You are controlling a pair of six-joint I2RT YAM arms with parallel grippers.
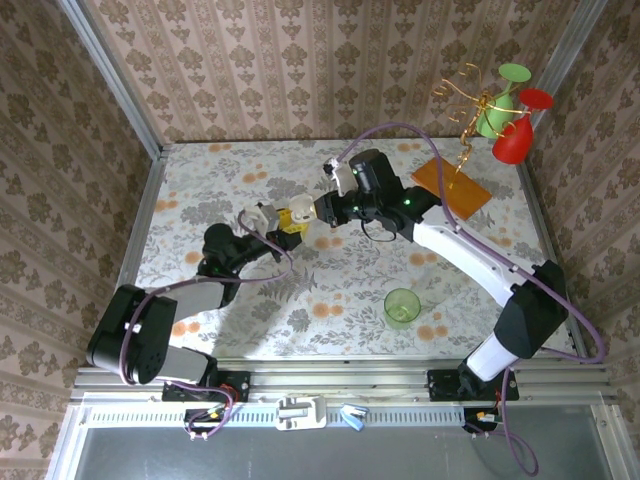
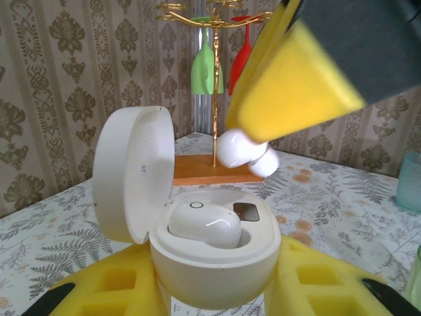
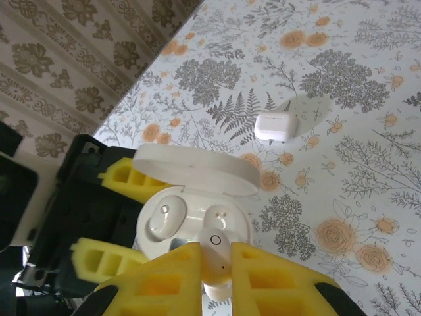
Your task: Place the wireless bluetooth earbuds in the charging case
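The open white charging case (image 2: 217,263) sits between the yellow foam pads of my left gripper (image 2: 217,293), which is shut on it above the table. Its lid (image 2: 135,174) stands up on the left. One white earbud (image 2: 204,224) lies seated in the left slot, and the right slot (image 2: 247,212) is bare. My right gripper (image 3: 217,263) is shut on a second white earbud (image 3: 217,253), held just above the case (image 3: 191,220) over that bare slot. From the top view the two grippers, left (image 1: 280,220) and right (image 1: 318,212), meet near the table's middle.
A small white rectangular case (image 3: 276,125) lies on the flowered tablecloth beyond the grippers. A green cup (image 1: 402,307) stands at the front right. A gold stand with green and red glasses on an orange base (image 1: 452,185) is at the back right.
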